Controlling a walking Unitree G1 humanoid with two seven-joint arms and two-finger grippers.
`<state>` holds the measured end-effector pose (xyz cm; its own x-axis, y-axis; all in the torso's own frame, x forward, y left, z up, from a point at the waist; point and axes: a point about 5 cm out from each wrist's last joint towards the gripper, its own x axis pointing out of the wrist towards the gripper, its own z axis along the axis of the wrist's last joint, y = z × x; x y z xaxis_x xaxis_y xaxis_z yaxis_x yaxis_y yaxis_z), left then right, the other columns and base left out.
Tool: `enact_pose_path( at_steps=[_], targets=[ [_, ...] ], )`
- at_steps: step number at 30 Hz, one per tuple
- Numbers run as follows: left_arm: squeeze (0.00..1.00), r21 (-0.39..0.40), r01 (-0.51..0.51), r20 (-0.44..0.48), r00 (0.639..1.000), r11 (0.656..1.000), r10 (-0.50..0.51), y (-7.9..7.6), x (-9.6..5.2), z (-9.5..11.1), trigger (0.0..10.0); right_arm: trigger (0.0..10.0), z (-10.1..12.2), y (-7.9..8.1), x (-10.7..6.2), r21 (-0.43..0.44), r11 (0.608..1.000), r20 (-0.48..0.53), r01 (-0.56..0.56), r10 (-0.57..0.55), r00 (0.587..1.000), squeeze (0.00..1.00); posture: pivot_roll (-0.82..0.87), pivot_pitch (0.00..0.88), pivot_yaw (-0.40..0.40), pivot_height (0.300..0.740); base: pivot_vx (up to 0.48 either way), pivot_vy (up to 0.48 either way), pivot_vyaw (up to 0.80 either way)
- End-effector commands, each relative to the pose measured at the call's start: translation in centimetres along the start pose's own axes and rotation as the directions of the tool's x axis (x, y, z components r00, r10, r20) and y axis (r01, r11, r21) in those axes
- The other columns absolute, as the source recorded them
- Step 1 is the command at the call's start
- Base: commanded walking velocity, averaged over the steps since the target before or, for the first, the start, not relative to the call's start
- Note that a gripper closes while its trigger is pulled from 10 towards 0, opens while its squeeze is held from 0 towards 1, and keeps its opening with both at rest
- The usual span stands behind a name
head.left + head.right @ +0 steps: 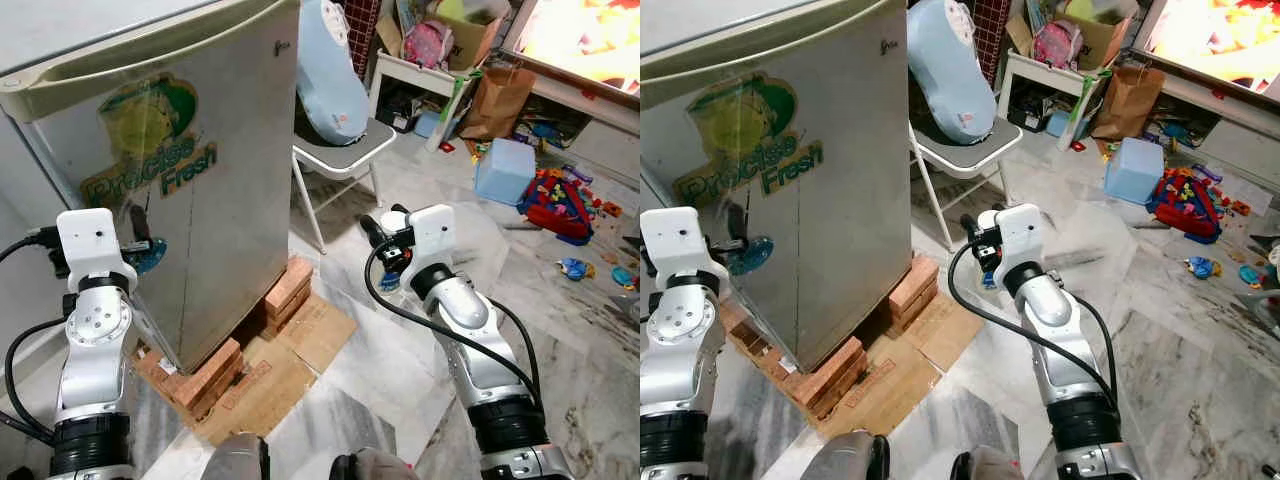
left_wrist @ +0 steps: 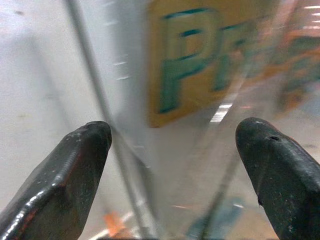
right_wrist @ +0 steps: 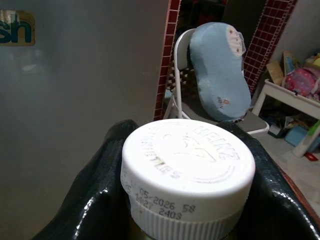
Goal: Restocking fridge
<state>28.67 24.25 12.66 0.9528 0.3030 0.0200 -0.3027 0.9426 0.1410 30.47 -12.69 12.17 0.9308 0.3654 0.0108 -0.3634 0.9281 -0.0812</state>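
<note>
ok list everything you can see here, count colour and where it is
fridge: one, silver, door shut, Precise Fresh sticker, left
bricks: several, red, under the fridge
cardboard: flattened sheets, brown, floor by the bricks
folding chair: one, white frame, right of the fridge
cushion: one, pale blue, leaning on the chair
storage box: one, light blue, floor at right
paper bag: one, brown, far right
toys: many, mixed colours, scattered on the floor
Heinz bottle: one, white cap
right gripper: shut on the bottle
left gripper: open, facing the fridge door
</note>
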Motion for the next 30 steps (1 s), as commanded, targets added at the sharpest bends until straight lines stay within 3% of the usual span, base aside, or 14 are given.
enact_pose_path(
  at_steps=[1, 3, 7, 8, 11, 12, 17, 19, 24, 30],
  targets=[
    [0.0, -0.042, 0.11, -0.055, 0.992, 0.993, -0.112, -1.3, 0.0, -0.7, 10.0, 10.0, 1.0, -0.4, 0.0, -0.012, 1.0, 0.04, 0.014, -0.013, 0.999, 0.0, 0.09, 0.098, -0.086, 0.74, 0.0, 0.0, 0.0],
    [0.0, -0.046, 0.122, -0.066, 0.99, 0.992, -0.125, -1.5, 0.0, -0.8, 10.0, 10.0, 1.0, -0.4, 0.0, -0.012, 1.0, 0.04, 0.014, -0.014, 0.999, 0.0, 0.09, 0.098, -0.086, 0.74, 0.0, 0.0, 0.0],
    [0.0, -0.057, 0.271, -0.065, 0.96, 0.961, -0.274, -3.3, -0.7, -1.0, 10.0, 10.0, 0.9, -0.3, -0.1, -0.014, 1.0, 0.037, 0.015, -0.015, 0.999, 0.0, 0.09, 0.097, -0.086, 0.74, 0.0, 0.0, 0.0],
    [0.0, -0.071, 0.365, -0.063, 0.927, 0.928, -0.37, -4.6, -1.5, -1.0, 10.0, 10.0, 0.9, -0.3, -0.1, -0.015, 1.0, 0.038, 0.016, -0.015, 0.999, 0.0, 0.09, 0.096, -0.085, 0.74, 0.0, 0.0, 0.0],
    [0.0, -0.066, 0.489, -0.062, 0.868, 0.87, -0.493, -6.1, -2.7, -0.9, 10.0, 10.0, 0.9, -0.7, -0.1, -0.032, 0.999, 0.038, 0.042, -0.041, 0.998, 0.0, 0.09, 0.096, -0.085, 0.74, 0.0, 0.0, 0.0],
    [0.0, -0.066, 0.489, -0.062, 0.868, 0.87, -0.493, -6.1, -2.7, -0.9, 10.0, 10.0, 0.9, -0.7, -0.1, -0.032, 0.999, 0.038, 0.042, -0.041, 0.998, 0.0, 0.09, 0.096, -0.085, 0.74, 0.0, 0.0, 0.0],
    [0.0, -0.086, 0.673, -0.028, 0.735, 0.735, -0.677, -8.4, -5.1, -0.3, 10.0, 10.0, 0.3, -2.7, -0.3, -0.085, 0.978, 0.001, 0.191, -0.191, 0.982, 0.0, 0.09, 0.093, -0.086, 0.74, 0.0, 0.0, 0.0],
    [0.0, -0.103, 0.701, -0.014, 0.709, 0.706, -0.705, -9.0, -5.6, 0.0, 10.0, 10.0, 0.2, -3.1, -0.4, -0.101, 0.972, -0.007, 0.214, -0.215, 0.977, 0.0, 0.09, 0.103, -0.086, 0.74, 0.0, 0.0, 0.0],
    [0.0, -0.097, 0.725, 0.007, 0.685, 0.681, -0.728, -9.8, -6.1, 0.6, 10.0, 10.0, -0.1, -3.7, -0.6, -0.1, 0.958, -0.029, 0.269, -0.273, 0.962, 0.0, 0.09, 0.098, -0.086, 0.74, 0.0, 0.0, 0.0],
    [0.0, -0.101, 0.746, 0.043, 0.665, 0.659, -0.746, -10.6, -6.2, 1.5, 10.0, 10.0, -0.7, -4.3, -1.1, -0.098, 0.935, -0.062, 0.341, -0.348, 0.936, 0.0, 0.08, 0.099, -0.082, 0.74, 0.0, -0.101, -0.78]
  ],
)
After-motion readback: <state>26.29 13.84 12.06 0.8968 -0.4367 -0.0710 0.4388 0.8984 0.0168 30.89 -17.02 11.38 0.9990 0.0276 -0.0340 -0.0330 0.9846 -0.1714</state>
